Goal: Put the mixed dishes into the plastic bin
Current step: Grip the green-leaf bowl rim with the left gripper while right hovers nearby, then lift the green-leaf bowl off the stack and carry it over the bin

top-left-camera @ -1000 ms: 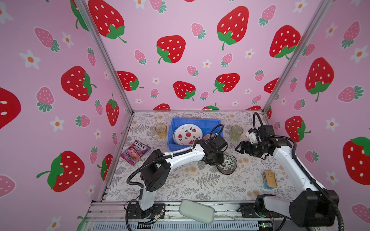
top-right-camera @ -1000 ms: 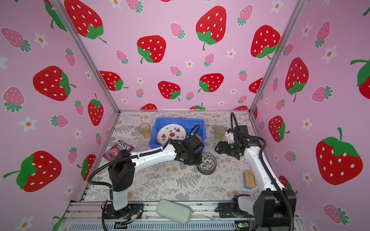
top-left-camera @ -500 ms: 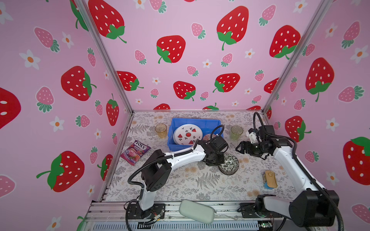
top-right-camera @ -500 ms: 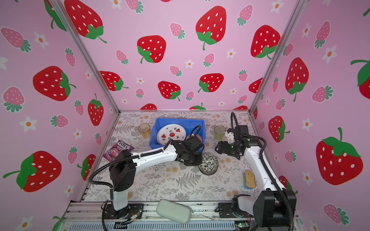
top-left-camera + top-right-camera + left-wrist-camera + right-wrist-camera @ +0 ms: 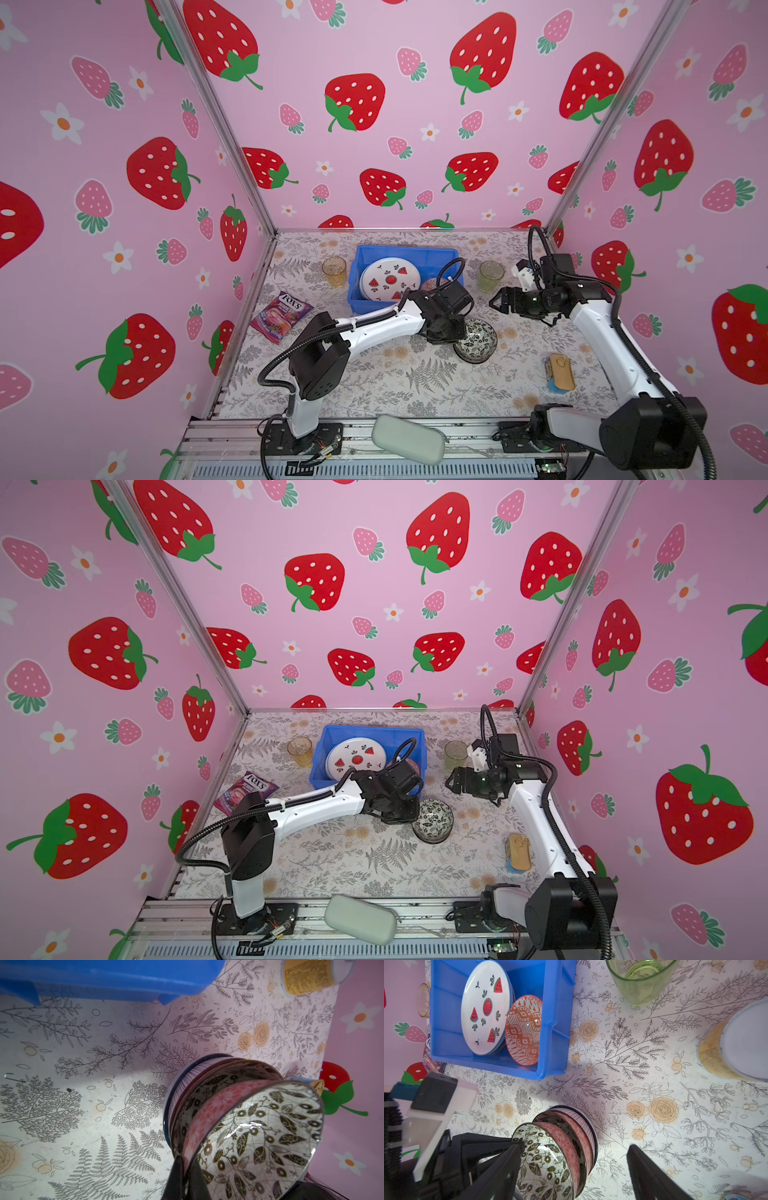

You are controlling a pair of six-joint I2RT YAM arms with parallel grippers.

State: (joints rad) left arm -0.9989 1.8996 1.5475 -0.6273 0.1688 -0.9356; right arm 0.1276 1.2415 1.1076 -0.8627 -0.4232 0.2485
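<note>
A stack of small patterned bowls (image 5: 475,340) (image 5: 432,820) stands in front of the blue plastic bin (image 5: 440,255) (image 5: 374,729) (image 5: 556,1022). My left gripper (image 5: 451,332) (image 5: 185,1178) is shut on the rim of the top black-white bowl (image 5: 259,1136) (image 5: 544,1163), which tips up off the ones beneath. My right gripper (image 5: 496,301) (image 5: 576,1146) hangs open over the stack, holding nothing. The watermelon plate (image 5: 388,278) (image 5: 485,1012) and orange bowl (image 5: 525,1030) lie in the bin. An amber tumbler (image 5: 333,271) stands left of it, a green tumbler (image 5: 490,275) (image 5: 641,980) right.
A purple candy bag (image 5: 280,316) lies at the left. A flat gold tin (image 5: 561,372) sits by the right arm. A grey-green pouch (image 5: 407,439) rests on the front rail. A yellow-labelled can (image 5: 737,1047) (image 5: 307,976) stands near the stack.
My left gripper's jaws have closed onto the top bowl's rim, and the stack has shifted slightly to the right. The right arm has risen slightly.
</note>
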